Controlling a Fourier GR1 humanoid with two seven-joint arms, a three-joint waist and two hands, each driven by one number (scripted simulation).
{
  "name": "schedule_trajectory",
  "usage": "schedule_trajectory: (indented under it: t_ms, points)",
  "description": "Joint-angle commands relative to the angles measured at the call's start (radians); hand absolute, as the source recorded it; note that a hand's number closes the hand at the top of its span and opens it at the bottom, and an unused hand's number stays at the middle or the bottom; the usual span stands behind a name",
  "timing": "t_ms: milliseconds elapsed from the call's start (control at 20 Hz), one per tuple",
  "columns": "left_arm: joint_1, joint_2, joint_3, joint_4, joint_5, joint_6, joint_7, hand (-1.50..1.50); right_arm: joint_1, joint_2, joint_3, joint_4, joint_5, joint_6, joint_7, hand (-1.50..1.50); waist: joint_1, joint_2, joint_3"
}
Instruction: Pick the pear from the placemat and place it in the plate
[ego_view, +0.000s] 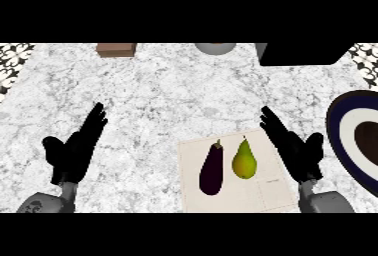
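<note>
A yellow-green pear (244, 160) lies on a cream placemat (238, 196) in the lower middle of the head view, beside a dark purple eggplant (212, 169) on its left. At the right edge a plate (339, 131) with a dark blue rim, a white ring and a dark centre is partly cut off. My right hand (294, 148) is open, fingers straight and pointing up-left, just right of the pear and over the placemat's right edge, not touching the fruit. At the lower left my left hand (75, 150) rests open on the counter side, fingers up.
A brown box (116, 49) and a grey round object (215, 48) sit at the far edge of the marble counter (170, 95). A black block (304, 54) fills the far right corner. Patterned tiles show at both upper corners.
</note>
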Motion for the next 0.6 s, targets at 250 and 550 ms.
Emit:
schedule_trajectory:
  t_ms: [250,550]
  points:
    - [-0.089,0.078,0.099,0.041,-0.009,-0.016,0.030,0.00,-0.162,-0.023,-0.253,0.259,-0.346,0.341,-0.232,1.50,0.041,-0.011,-0.016]
    - [-0.074,0.049,0.093,0.085,0.014,-0.047,0.024,0.00,0.001,0.007,-0.302,0.362,-0.115,0.100,-0.565,-1.50,0.015,-0.013,-0.018]
